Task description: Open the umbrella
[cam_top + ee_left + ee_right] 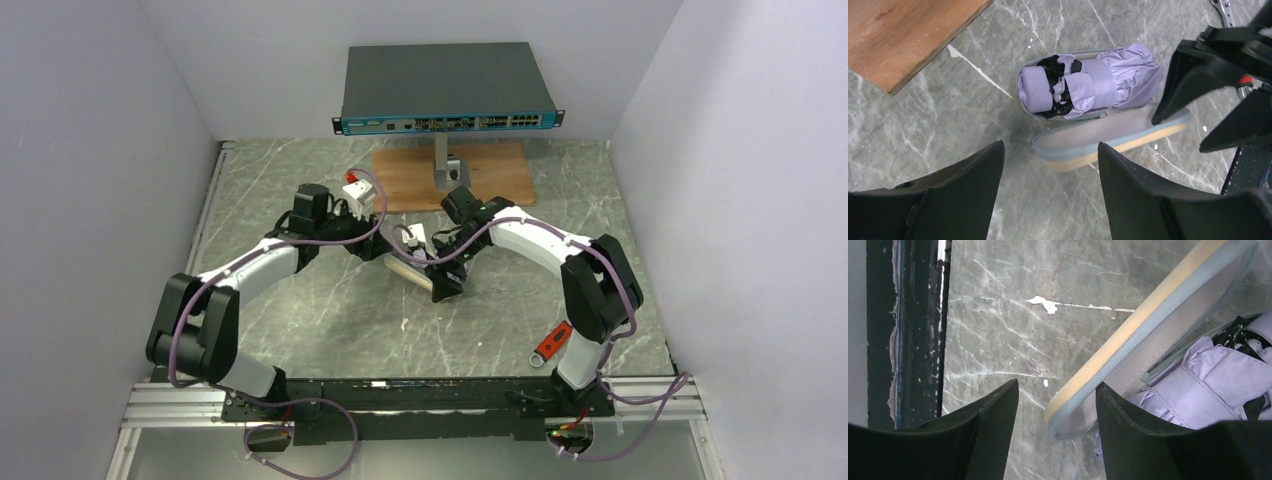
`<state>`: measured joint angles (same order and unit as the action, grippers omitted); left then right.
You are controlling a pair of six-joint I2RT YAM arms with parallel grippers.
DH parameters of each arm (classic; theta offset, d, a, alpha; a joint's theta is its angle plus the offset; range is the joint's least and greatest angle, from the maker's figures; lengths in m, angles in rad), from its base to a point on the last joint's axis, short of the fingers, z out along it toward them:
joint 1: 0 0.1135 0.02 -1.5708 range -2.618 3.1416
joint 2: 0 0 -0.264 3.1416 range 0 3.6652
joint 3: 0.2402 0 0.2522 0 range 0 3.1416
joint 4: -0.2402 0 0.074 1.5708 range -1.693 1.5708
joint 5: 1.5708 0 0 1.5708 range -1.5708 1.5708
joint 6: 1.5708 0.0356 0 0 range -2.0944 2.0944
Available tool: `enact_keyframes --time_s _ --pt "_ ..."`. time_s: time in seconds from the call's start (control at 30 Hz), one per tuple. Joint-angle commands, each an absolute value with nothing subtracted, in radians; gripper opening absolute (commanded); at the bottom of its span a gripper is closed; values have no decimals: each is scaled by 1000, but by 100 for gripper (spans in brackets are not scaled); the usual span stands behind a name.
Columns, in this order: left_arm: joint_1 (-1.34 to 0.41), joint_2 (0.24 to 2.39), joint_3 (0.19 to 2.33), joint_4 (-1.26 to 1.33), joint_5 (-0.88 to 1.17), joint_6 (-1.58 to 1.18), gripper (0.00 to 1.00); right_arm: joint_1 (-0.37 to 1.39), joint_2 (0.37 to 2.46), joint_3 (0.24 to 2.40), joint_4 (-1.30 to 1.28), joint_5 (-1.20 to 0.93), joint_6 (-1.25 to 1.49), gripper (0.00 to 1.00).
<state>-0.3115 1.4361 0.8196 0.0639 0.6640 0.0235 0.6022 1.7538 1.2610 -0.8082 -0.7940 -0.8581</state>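
Observation:
The folded umbrella point(1120, 75), crinkly pale lilac-silver with black folds and a strap round it, lies in the lower half of the open cream clamshell case. The case lid point(1108, 132) stands open beside it, with a grey zip rim. My left gripper point(1050, 165) is open and empty, hovering just short of the lid. My right gripper point(1055, 390) is open with the lid rim point(1128, 340) between its jaws; one fingertip point(1158, 117) touches the lid's inner face. The umbrella point(1208, 385) shows behind that finger. In the top view both grippers point(385, 250) point(447, 288) meet over the case point(412, 274).
A wooden board point(455, 175) lies behind the case and shows in the left wrist view point(898, 35). A network switch point(447, 90) stands on a post above it. A red-handled tool point(551, 342) lies by the right arm's base. White walls enclose the marble table.

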Motion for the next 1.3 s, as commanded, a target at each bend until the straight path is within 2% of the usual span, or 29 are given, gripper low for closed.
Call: enact_keyframes --time_s 0.0,0.17,0.23,0.37,0.47,0.63,0.73,1.03,1.2,1.27 --pt "-347 1520 896 110 650 6 69 615 1725 1268 -846 -784 -981 61" --pt "-375 1611 909 82 637 -40 56 612 1651 1199 -763 -786 -910 66" --pt "-382 1624 892 66 653 -35 43 594 1609 1164 -691 -780 -830 65" --pt "-393 1617 846 45 673 -28 36 522 1566 1138 -487 -730 -551 61" --pt "-400 1591 809 48 674 -13 34 486 1572 1158 -387 -701 -430 59" --pt "-405 1564 783 47 669 -12 36 528 1607 1154 -319 -530 -417 54" --pt "-404 1556 771 65 675 -12 37 565 1647 1150 -311 -456 -406 59" --pt "-405 1562 749 110 686 -85 36 612 1707 1048 -196 -310 -424 64" --pt "-405 1567 745 112 691 -88 36 622 1740 1021 -184 -239 -448 60" --pt "-405 1573 752 107 693 -83 36 624 1745 1019 -190 -229 -457 54"
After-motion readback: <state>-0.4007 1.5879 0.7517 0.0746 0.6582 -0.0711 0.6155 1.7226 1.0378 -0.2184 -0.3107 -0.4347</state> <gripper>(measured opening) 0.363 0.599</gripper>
